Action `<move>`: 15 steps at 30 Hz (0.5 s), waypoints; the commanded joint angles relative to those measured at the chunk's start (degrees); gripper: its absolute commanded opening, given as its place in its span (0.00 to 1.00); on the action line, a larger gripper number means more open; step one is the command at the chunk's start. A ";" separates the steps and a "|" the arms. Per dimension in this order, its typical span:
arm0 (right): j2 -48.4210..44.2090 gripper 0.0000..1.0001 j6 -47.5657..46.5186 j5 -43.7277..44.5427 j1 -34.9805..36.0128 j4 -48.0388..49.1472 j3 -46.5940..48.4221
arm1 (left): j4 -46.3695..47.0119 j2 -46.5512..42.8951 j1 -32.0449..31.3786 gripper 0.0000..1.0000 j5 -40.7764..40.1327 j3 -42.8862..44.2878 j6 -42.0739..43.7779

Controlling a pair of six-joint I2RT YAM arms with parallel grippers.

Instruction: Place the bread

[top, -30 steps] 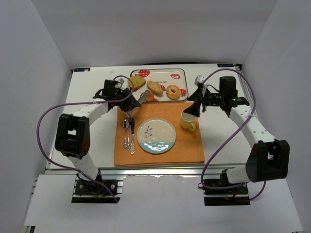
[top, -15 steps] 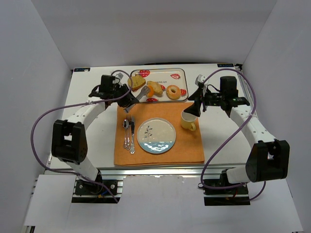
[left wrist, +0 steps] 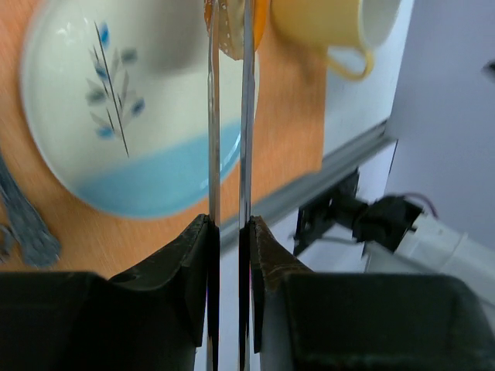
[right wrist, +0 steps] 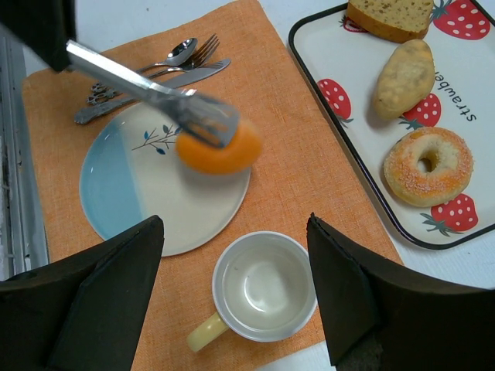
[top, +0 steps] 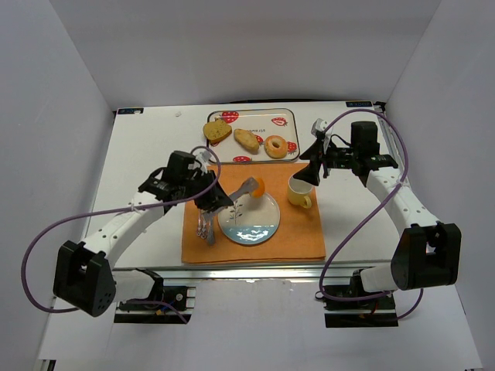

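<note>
My left gripper [top: 206, 193] is shut on metal tongs [top: 240, 190], and the tongs pinch an orange bread roll [top: 257, 185] just above the far rim of the white-and-blue plate [top: 249, 219]. In the left wrist view the tong blades [left wrist: 213, 139] run up from my gripper [left wrist: 230, 232] to the roll [left wrist: 259, 19] over the plate [left wrist: 100, 116]. The right wrist view shows the roll [right wrist: 220, 147] in the tongs [right wrist: 147, 89] over the plate [right wrist: 131, 185]. My right gripper [top: 309, 174] is open and empty, hovering above the yellow cup [top: 299, 192].
A strawberry tray [top: 251, 114] at the back holds a bread slice [top: 218, 131], an oblong roll [top: 247, 140] and a donut [top: 275, 146]. Cutlery [top: 203, 224] lies left of the plate on the orange placemat [top: 294, 232]. The cup [right wrist: 265, 286] sits under my right gripper [right wrist: 234, 255].
My left arm has swung from the tray toward me, carrying the orange roll in the tongs from the tray to above the plate. The right arm has not moved.
</note>
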 commanded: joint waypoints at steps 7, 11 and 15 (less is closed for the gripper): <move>-0.25 0.79 0.07 -2.02 -0.23 0.32 0.98 | -1.16 -5.26 -6.11 0.36 -2.32 -4.19 -5.43; -0.77 0.79 -0.28 -1.76 -0.23 -0.20 0.89 | -0.62 -3.41 -7.86 0.47 -2.67 -3.49 -5.08; -1.04 0.79 -0.46 -1.49 -0.23 -0.38 0.71 | -1.24 -1.57 -8.39 0.50 -2.76 -2.35 -4.21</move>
